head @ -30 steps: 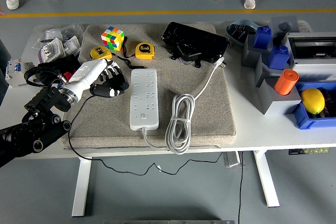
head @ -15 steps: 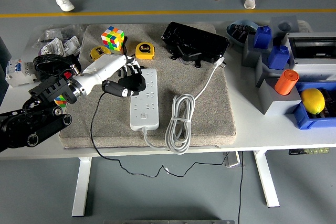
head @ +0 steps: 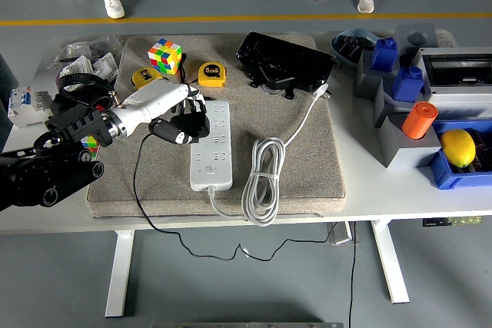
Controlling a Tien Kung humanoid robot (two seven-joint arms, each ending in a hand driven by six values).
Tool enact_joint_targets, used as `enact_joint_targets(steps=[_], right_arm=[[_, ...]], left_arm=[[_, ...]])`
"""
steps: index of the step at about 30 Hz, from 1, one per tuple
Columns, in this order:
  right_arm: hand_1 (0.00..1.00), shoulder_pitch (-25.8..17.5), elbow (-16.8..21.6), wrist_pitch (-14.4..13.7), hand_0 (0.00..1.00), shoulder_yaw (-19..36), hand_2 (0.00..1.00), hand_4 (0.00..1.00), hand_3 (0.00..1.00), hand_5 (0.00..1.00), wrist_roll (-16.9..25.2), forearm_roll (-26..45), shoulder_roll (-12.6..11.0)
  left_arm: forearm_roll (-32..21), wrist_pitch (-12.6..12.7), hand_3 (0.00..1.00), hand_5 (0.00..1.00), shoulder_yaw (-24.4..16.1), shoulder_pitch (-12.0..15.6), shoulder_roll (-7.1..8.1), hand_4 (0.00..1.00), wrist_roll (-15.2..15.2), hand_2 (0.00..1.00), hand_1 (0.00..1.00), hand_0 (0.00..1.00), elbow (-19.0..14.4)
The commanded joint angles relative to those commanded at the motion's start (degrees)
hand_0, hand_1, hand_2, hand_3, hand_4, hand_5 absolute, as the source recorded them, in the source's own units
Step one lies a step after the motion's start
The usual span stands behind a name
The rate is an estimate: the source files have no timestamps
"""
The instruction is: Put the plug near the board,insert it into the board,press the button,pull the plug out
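Nearest us on the counter (head: 384, 201), the coiled white cable (head: 261, 178) lies just right of the white power strip (head: 211, 144) on the grey mat (head: 307, 159). Our left hand (head: 178, 117) sits at the strip's upper left edge, fingers (head: 173, 134) curled around something dark, though we cannot tell whether it is the plug. Farther back stand two yellow tape measures (head: 212, 74), a colour cube (head: 164, 55) and a black case (head: 284, 61).

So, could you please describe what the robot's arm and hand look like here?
Only the left arm shows: bulky black segments with round joint housings and a silver ring at the wrist. The left hand has a white shell on its back and black fingers with pale tips. No markings are readable.
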Motion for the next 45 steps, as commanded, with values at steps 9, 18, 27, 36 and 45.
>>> enact_joint_targets(steps=[9,18,27,36,45], right_arm=[[0.724,0.1,0.26,0.0,0.723,0.18,0.716,0.998,0.607,0.633,0.0,-0.38,-0.07],[0.723,0.1,0.35,0.02,0.724,0.19,0.715,0.998,0.608,0.631,0.01,-0.51,-0.02],[0.723,0.15,0.36,0.01,0.723,0.36,0.715,0.998,0.607,0.629,0.03,-0.53,0.01],[0.723,0.16,0.65,0.03,0.723,0.72,0.715,0.998,0.606,0.629,0.05,-1.01,-0.03],[0.723,0.2,0.69,0.01,0.724,0.99,0.716,0.998,0.606,0.626,0.09,-1.13,-0.06]], left_arm=[[-0.18,0.02,0.519,0.064,2.47,-0.67,-0.84,0.875,-0.42,0.377,0.346,0.333,1.11],[-0.27,0.47,0.518,0.078,4.32,-1.32,-1.72,0.877,-0.44,0.379,0.351,0.336,2.62],[-0.32,1.08,0.52,0.084,4.66,-1.9,-2.05,0.879,-0.92,0.38,0.36,0.346,3.71],[-0.15,0.5,0.52,0.087,5.62,-2.19,-2.18,0.879,-0.62,0.383,0.366,0.353,4.59],[-0.04,0.21,0.522,0.09,6.27,-2.51,-2.01,0.88,-0.83,0.386,0.374,0.358,4.81]])
